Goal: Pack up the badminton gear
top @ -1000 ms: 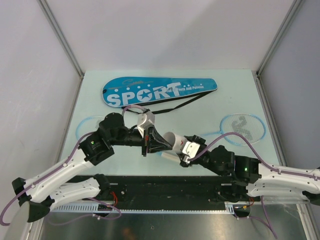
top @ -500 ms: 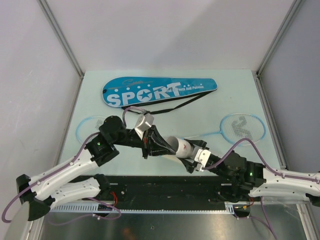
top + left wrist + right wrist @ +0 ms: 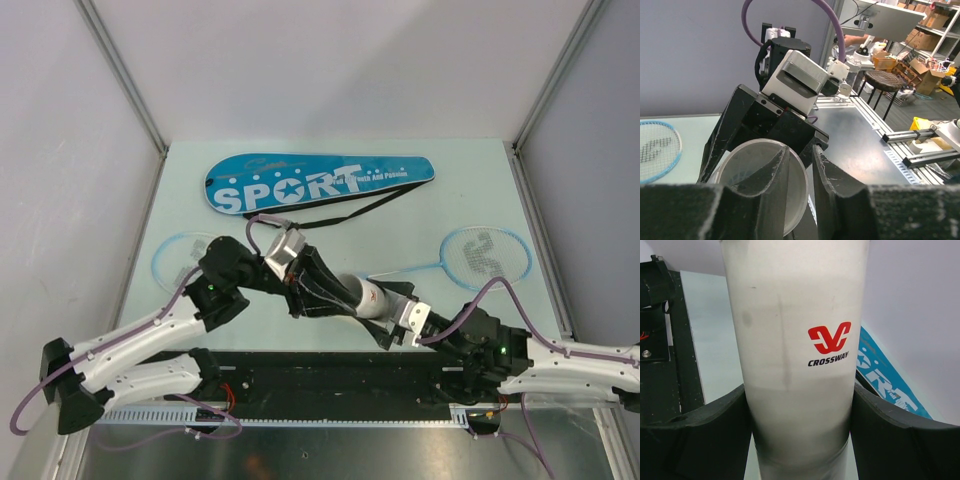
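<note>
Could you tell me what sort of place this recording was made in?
Most likely a robotics lab or workshop: grey wall panels enclose the table, and the left wrist view shows a stool, shelves of cardboard boxes and aluminium rails.

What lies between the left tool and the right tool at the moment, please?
The white cardboard tube, seen in the top view: the right tool clamps its body, and its open end meets the left tool.

Bright, even light from above leaves only soft shadows on the pale surface (image 3: pixel 450 180), while up close the left pincer (image 3: pixel 800 152) looks grainy and unfocused, and the white tube (image 3: pixel 790 315) loses sharpness near the bottom edge.
</note>
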Controlling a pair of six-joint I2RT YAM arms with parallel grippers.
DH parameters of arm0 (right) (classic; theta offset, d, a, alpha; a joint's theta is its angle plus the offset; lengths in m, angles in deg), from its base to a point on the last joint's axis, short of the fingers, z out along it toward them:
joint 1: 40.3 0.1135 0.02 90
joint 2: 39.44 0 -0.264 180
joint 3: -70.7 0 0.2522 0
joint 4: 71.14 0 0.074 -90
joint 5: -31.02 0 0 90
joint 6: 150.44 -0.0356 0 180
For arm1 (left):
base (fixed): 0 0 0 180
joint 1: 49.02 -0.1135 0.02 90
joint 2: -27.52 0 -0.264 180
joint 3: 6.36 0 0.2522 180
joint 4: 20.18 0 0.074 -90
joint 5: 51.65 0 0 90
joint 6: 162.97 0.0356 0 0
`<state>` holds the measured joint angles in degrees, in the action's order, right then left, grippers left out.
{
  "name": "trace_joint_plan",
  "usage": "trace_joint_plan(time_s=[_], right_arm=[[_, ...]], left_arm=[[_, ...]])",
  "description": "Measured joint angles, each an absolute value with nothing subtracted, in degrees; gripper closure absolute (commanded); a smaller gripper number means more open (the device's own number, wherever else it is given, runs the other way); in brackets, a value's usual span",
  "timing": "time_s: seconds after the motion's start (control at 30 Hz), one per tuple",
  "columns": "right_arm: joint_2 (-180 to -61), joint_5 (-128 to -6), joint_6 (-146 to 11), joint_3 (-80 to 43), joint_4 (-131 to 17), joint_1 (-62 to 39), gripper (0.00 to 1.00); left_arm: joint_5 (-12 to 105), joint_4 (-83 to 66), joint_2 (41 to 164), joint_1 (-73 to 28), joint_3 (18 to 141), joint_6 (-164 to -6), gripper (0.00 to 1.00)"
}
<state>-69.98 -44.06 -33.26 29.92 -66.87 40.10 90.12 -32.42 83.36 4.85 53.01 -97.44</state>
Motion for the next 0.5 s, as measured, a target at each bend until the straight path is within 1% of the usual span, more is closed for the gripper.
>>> trace_joint_plan(time_s=[0.03, 0.1, 0.13, 0.17, 0.23, 0.4, 0.5], right_arm=[[-69.81, -43.91, -33.33, 29.96, -66.87, 40.10, 0.96], [-69.44, -43.23, -33.35, 30.22, -67.05, 40.10, 0.95], [-69.35, -42.86, -33.35, 30.33, -67.09, 40.10, 0.96], [-69.30, -42.29, -33.35, 30.38, -67.09, 40.10, 0.95], [-69.06, -40.89, -33.41, 30.38, -67.07, 40.10, 0.95], [-68.15, -39.76, -34.07, 30.38, -65.83, 40.38, 0.95], [-67.21, -38.71, -34.99, 30.38, -65.13, 40.75, 0.95]], left_arm=[[90.12, -33.51, 83.66, 4.85, 52.79, -97.57, 0.66], [90.09, -35.54, 84.19, 4.85, 52.46, -97.66, 0.61], [90.09, -36.11, 84.38, 4.85, 52.40, -97.73, 0.56], [89.98, -36.64, 84.49, 4.85, 52.40, -97.94, 0.46], [89.57, -37.21, 84.34, 4.78, 52.40, -98.16, 0.39], [87.82, -35.44, 81.69, 3.32, 52.42, -99.56, 0.15], [86.42, -32.97, 79.88, 2.22, 52.50, -100.44, 0.13]])
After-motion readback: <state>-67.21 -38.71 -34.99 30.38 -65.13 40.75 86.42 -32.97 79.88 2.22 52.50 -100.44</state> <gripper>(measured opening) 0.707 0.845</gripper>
